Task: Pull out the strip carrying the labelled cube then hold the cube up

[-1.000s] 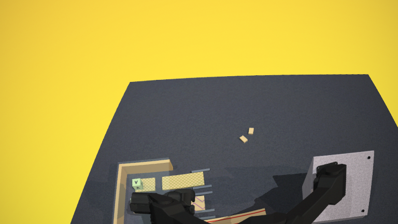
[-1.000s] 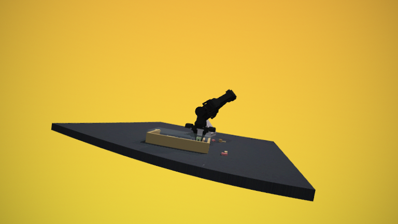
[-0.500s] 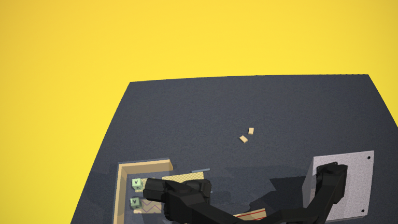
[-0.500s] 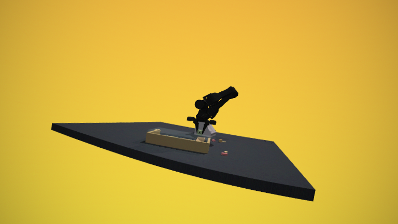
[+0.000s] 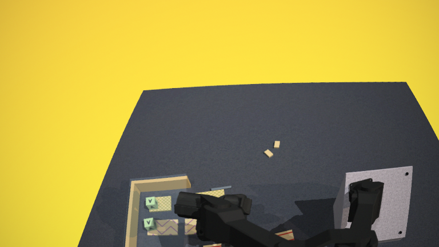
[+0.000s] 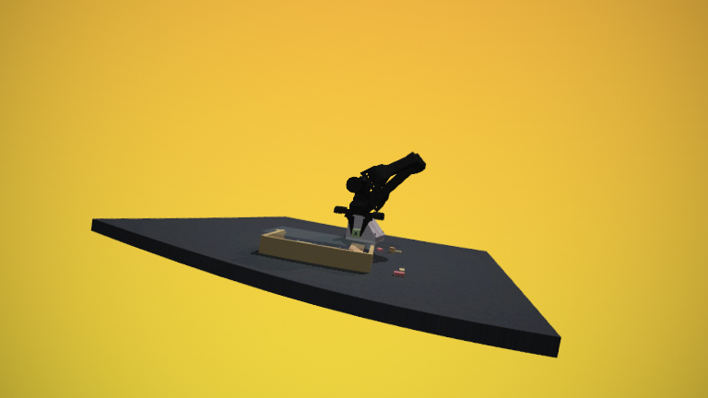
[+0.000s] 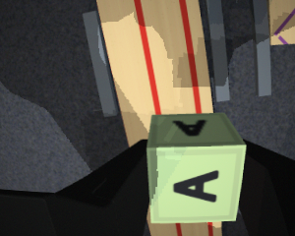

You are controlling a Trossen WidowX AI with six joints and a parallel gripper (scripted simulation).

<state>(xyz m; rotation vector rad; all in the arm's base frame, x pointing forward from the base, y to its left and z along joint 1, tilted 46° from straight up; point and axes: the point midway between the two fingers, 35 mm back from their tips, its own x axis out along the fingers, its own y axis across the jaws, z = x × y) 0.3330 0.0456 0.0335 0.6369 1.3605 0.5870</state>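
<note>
A pale green cube (image 7: 197,177) marked with a black "A" sits clamped in the robot arm's claw (image 7: 195,187), raised above the red-lined strip (image 7: 157,59) that lies on the dark worktop (image 5: 291,118) below it. The strip has evidently been drawn out of the tan-walled tray (image 5: 132,211), and the lift looks under way; what remains is to carry the cube higher and hold it steady without loosening the grip. Two more green cubes stay inside the tray, one on a cross-hatched strip (image 5: 162,203), one on a strip with purple zigzags (image 5: 166,226). From above, the arm (image 5: 226,218) covers the held cube and most of the red-lined strip, of which only a short end (image 5: 286,234) peeps out near the picture's lower edge. The tray's near side is cut off there too. In the wrist view the claw's fingers are dark shapes beside the cube, their tips hard to make out. From the far side view the claw and cube are too small to read.
</note>
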